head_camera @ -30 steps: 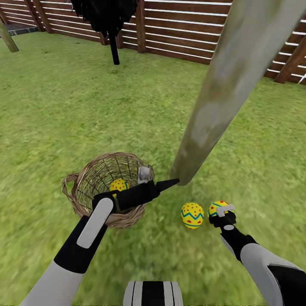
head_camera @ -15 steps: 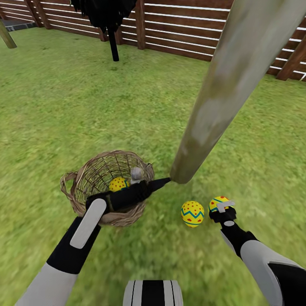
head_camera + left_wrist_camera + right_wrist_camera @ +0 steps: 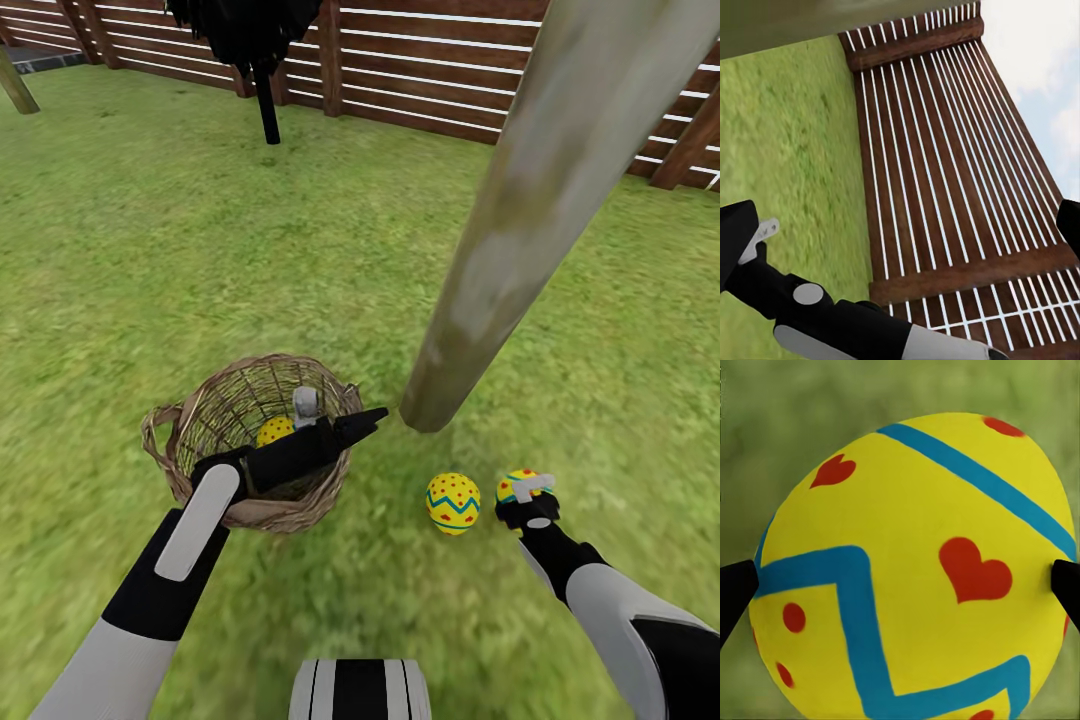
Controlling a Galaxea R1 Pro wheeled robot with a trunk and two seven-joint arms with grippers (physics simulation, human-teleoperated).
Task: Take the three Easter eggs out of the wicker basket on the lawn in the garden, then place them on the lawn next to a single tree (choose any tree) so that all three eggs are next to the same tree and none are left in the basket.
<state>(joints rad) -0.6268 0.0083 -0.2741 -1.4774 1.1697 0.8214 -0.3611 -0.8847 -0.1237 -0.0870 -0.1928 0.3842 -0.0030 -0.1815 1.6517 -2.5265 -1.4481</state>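
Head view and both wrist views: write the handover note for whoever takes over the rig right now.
Right gripper: at an egg on the lawn, fingertips at both its sides in the right wrist view; whether it is clamped cannot be told.
Left gripper: over the wicker basket, pointing toward the tree trunk; open or shut cannot be told, nothing seen in it.
Done: two eggs lie on the grass beside the trunk, the free one left of the right gripper's egg.
Left: the third egg is in the basket; take it out and set it by the same tree.
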